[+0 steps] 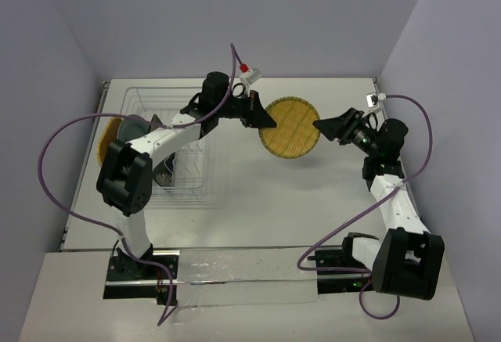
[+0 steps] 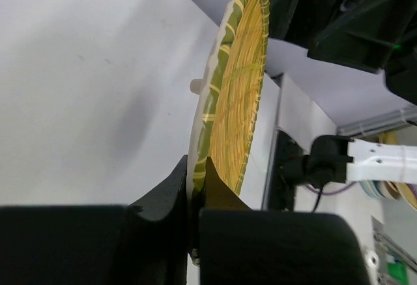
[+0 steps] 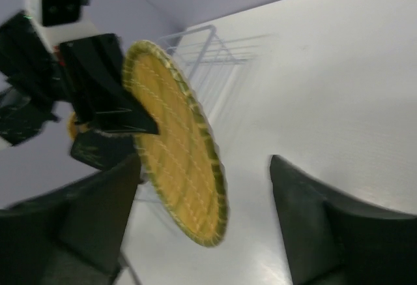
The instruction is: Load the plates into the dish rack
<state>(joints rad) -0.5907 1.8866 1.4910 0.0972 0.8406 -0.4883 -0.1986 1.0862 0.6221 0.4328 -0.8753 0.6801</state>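
While the left claw (image 1: 260, 115) is clamped on one rim of the woven yellow plate (image 1: 290, 127), holding it above the desk (image 1: 313, 209) just to the right of the dish rack (image 1: 184, 189), the right claw (image 1: 319, 125) stands wide apart beside the opposite rim.

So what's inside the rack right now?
A grey plate stands at the rack's left end, and a dark thing sits near the front. The left arm covers the middle.
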